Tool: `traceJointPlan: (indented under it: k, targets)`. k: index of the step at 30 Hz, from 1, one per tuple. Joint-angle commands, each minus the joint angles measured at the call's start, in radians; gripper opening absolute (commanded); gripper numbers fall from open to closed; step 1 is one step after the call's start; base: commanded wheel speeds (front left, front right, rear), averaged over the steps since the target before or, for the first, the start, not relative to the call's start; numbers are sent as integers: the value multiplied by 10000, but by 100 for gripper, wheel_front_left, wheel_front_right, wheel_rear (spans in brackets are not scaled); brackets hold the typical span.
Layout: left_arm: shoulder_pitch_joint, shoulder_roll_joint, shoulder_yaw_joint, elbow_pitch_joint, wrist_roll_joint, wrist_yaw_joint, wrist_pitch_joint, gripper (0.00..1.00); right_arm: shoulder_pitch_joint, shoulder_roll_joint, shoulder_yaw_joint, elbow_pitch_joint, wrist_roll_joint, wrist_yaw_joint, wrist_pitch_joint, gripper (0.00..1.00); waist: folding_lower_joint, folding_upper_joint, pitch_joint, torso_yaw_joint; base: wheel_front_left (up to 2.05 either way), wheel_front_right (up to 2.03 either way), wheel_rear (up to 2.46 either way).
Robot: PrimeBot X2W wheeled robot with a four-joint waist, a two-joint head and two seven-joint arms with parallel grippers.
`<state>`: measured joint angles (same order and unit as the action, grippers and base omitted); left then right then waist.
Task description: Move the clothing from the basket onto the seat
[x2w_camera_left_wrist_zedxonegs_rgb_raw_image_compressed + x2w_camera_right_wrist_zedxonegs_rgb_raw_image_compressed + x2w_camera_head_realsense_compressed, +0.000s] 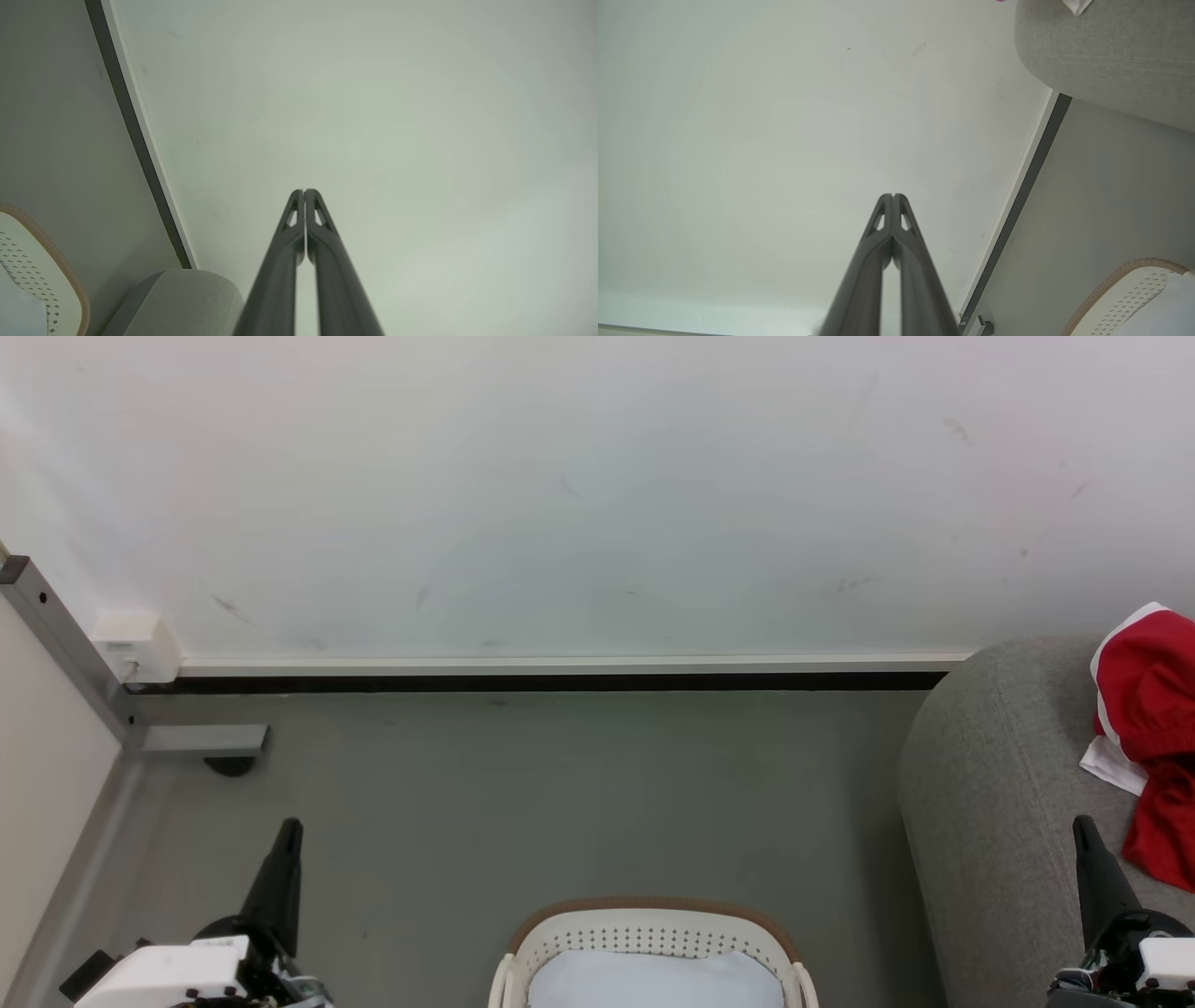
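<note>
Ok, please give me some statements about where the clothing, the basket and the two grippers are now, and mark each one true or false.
1. The red clothing lies on the grey sofa. True.
2. The basket holds a red garment. False: a pale white-blue cloth lies in it.
3. The left gripper is shut and holds nothing. True.
4. The right gripper is clamped on the clothing. False: its fingers are closed with nothing between them.
5. The basket stands on the sofa. False: it stands on the floor, beside the sofa.
</note>
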<state>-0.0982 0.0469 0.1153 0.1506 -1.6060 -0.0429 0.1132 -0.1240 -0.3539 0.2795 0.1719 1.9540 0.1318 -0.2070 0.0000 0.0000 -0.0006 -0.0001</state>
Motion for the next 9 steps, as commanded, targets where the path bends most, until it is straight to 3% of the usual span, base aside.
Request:
traceJointPlan:
  k: [1, 9]
  targets:
    - [-64, 63, 24, -35, -123, 3, 27, 0, -148, -120, 28, -46, 122, -21, -64, 0, 0, 0, 0, 0, 0, 0, 0]
    - [-64, 63, 23, -36, -123, 1, 28, 0, -146, -135, 60, -54, 139, -21, -84, 0, 0, 0, 1, 0, 0, 0, 0]
